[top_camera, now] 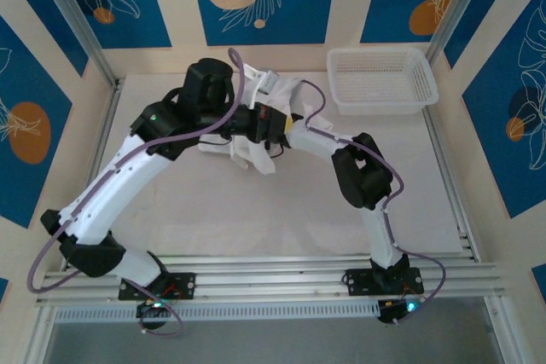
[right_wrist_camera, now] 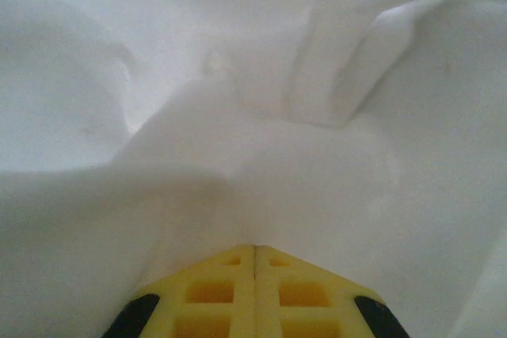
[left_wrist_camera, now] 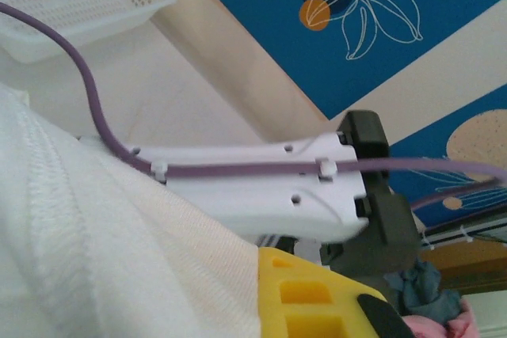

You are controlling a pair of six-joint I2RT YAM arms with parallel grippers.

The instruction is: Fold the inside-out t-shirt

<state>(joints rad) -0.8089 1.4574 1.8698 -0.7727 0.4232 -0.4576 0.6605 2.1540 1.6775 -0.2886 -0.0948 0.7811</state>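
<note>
Near end: right gripper (right_wrist_camera: pixel 255 252) is clamped flush on a thin pinch of the inside-out t-shirt (right_wrist_camera: pixel 238 132). The left gripper (left_wrist_camera: pixel 273 275) is closed too, cloth against it, and I judge it holding. The cloth hangs bunched between them, mid-table toward the back. Risks: wrists crowd, purple cable (left_wrist_camera: pixel 238 170) snags, pinches slip, tail sweeps the mesh basket (top_camera: pixel 380 81).

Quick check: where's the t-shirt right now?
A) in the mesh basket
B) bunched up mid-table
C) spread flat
B: the t-shirt is a crumpled bundle mid-table, the right gripper shut on its cloth; the basket stands apart.
</note>
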